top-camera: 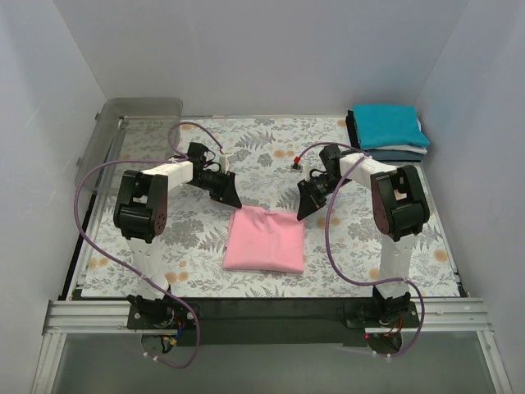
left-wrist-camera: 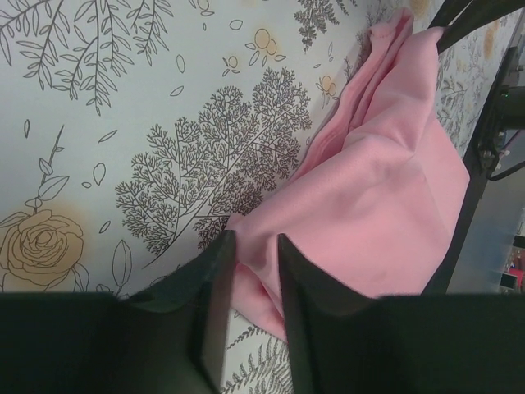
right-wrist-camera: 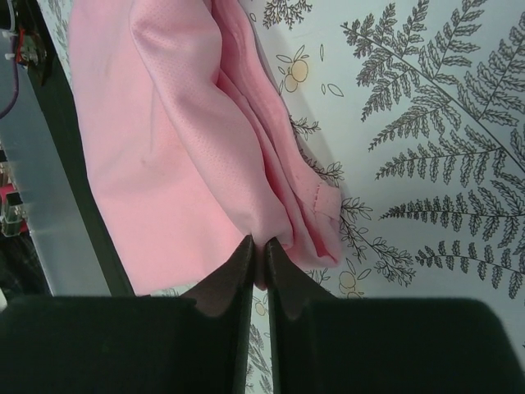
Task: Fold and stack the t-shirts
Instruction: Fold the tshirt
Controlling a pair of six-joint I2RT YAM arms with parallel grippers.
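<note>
The pink t-shirt (top-camera: 265,240) lies folded into a rough rectangle on the floral table cloth, near the middle front. My left gripper (top-camera: 232,199) is at its far left corner. In the left wrist view the jaws (left-wrist-camera: 256,271) stand narrowly apart with the pink shirt's (left-wrist-camera: 385,180) corner pinched between them. My right gripper (top-camera: 305,209) is at the far right corner. In the right wrist view it (right-wrist-camera: 261,254) is shut tight on a bunched edge of the pink shirt (right-wrist-camera: 164,148). A stack of folded shirts (top-camera: 390,131), teal on top with grey-blue and dark below, sits at the back right.
A small white and red object (top-camera: 299,162) is mounted on the right gripper. A clear plastic bin stands at the back left corner. White walls close in the table on three sides. The dark front edge (top-camera: 271,308) runs between the arm bases.
</note>
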